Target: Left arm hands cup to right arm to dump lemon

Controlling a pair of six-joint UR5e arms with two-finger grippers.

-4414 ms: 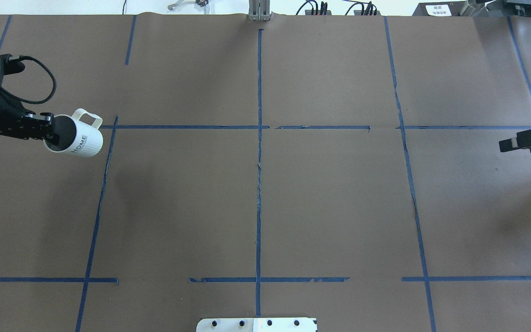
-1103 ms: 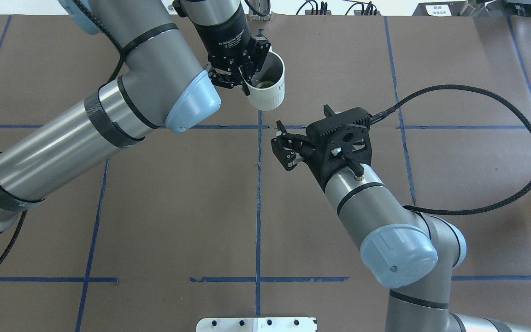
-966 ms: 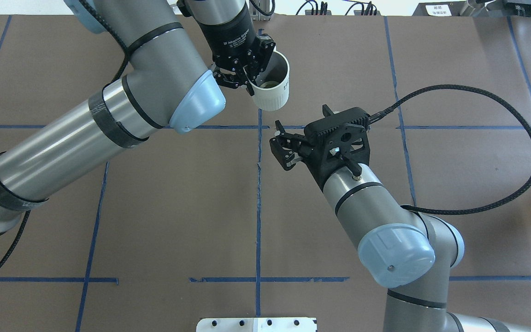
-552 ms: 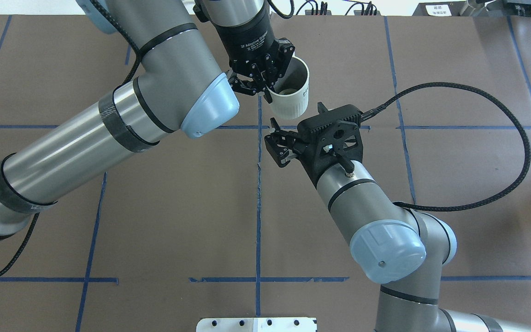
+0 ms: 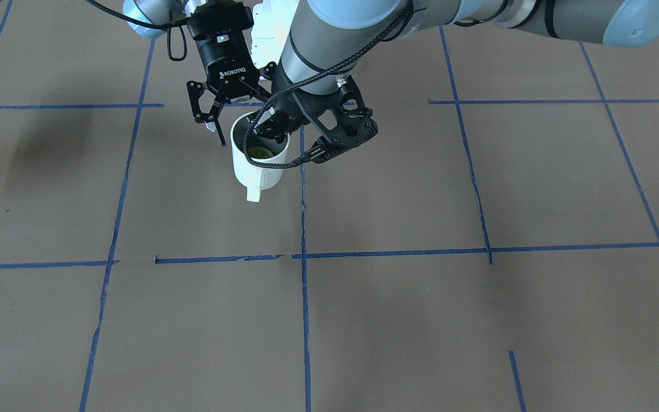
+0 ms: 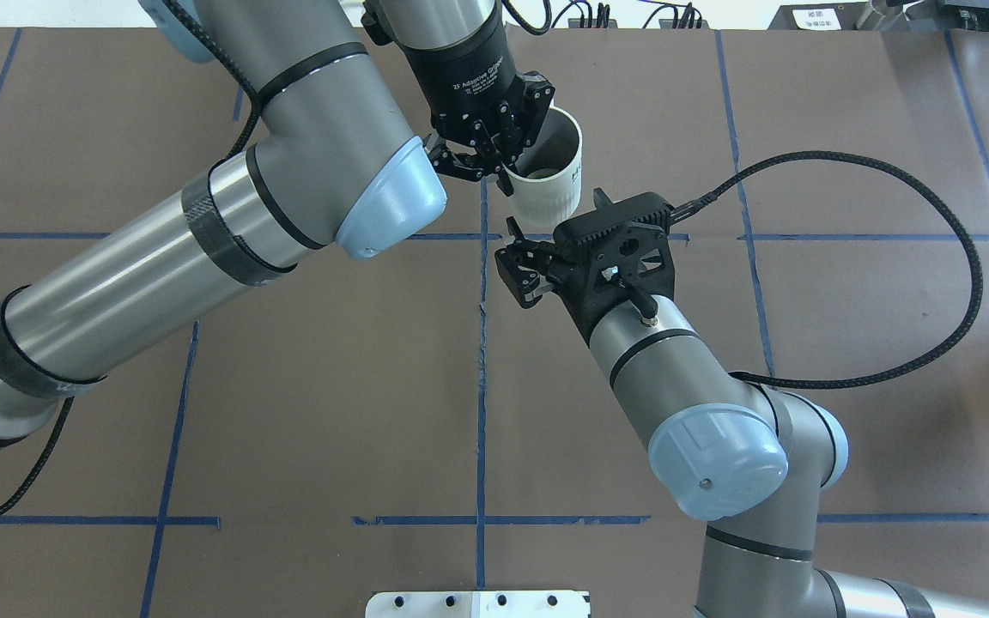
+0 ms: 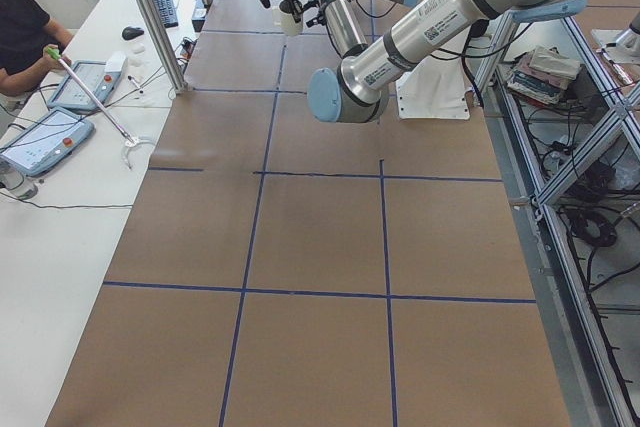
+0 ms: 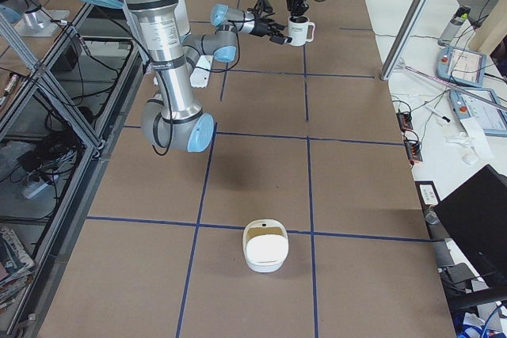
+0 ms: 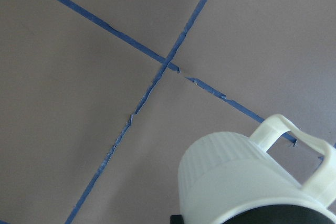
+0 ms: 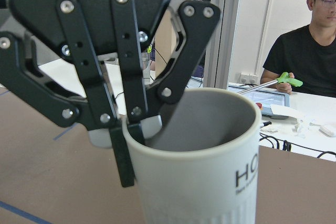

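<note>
My left gripper [image 6: 501, 165] is shut on the rim of the white cup [image 6: 550, 184], one finger inside and one outside, and holds it upright above the table's centre line. The lemon [image 5: 259, 153] lies at the bottom of the cup [image 5: 258, 163], whose handle points away from the robot. My right gripper [image 6: 518, 275] is open and empty, just on the robot's side of the cup and not touching it. In the front view it [image 5: 209, 117] stands beside the rim. The right wrist view shows the cup [image 10: 199, 177] close ahead, pinched by the left gripper [image 10: 134, 129].
The brown table cover carries a grid of blue tape lines [image 6: 482, 386]. A white lidded container [image 8: 265, 247] stands near the right end of the table. A side table [image 7: 70, 127] with tablets and a seated operator [image 10: 310, 51] lies beyond the far edge.
The left arm has carried the cup from the far left to the centre and further right. The right arm has come in from the right edge, its open gripper closing on the cup.
</note>
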